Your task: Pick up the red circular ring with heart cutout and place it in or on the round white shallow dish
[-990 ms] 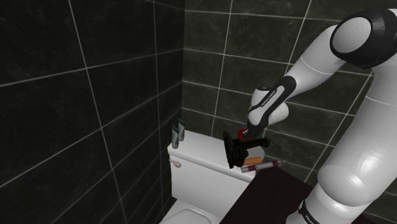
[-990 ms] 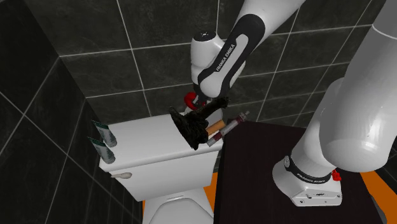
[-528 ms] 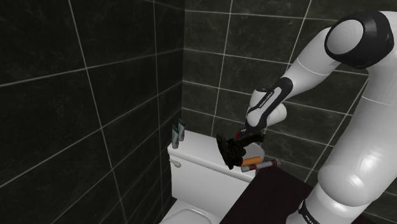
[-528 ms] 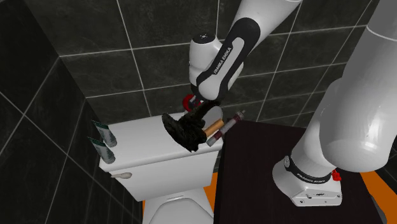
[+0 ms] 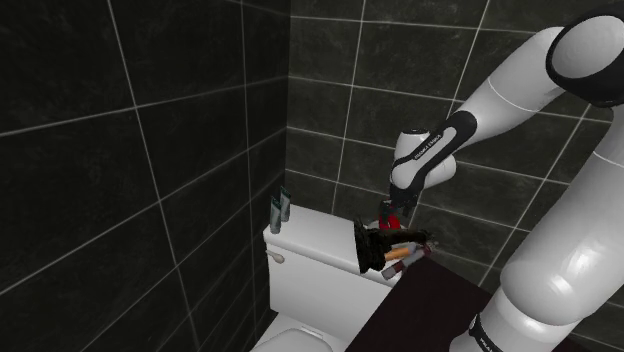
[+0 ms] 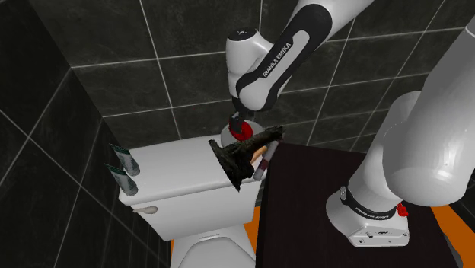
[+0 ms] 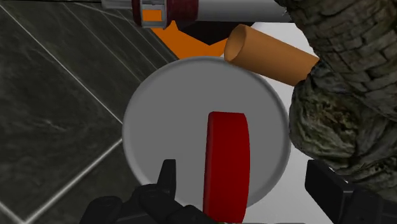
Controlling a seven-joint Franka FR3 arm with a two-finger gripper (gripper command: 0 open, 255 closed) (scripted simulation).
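The round white shallow dish (image 7: 167,114) lies on the toilet tank lid (image 6: 171,171), straight below my gripper (image 7: 242,172). The red ring (image 7: 228,167) stands on edge over the dish, seen side-on, so its heart cutout is hidden. My fingers (image 7: 167,180) stand apart on either side of the ring, with a gap at each side, so the gripper is open and touches nothing. From outside, the red ring (image 6: 243,131) shows just under the hand, and in the shoulder view the ring (image 5: 393,217) hangs there too.
A dark rough lump (image 7: 343,95) lies close against the dish; it is also seen from the shoulder (image 5: 368,246). An orange cylinder (image 7: 270,54) and a red-capped tube (image 7: 191,9) lie past the dish. Two small bottles (image 6: 124,167) stand at the tank's far end. Dark tiled walls close in behind.
The fingers have opened off the red ring. The hand has risen and shifted toward the shoulder view's right. The dark lump has tipped over and lies lower.
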